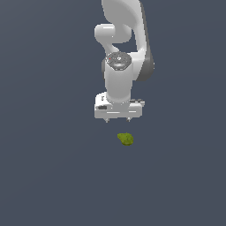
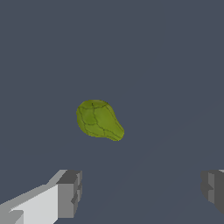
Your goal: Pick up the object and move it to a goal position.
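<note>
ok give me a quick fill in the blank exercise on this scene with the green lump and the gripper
1. The gripper has its jaws ____.
2. The lump is coloured ____.
3. The number of loose things on the grey floor is ____.
4. In the wrist view, the lump touches ____ of the fingers.

Missing words: open; green; one; neither

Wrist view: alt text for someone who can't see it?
A small olive-green, pear-shaped lumpy object lies alone on a plain dark grey surface. The open hand has two grey fingertips at the picture's edge, not touching the object.
</note>
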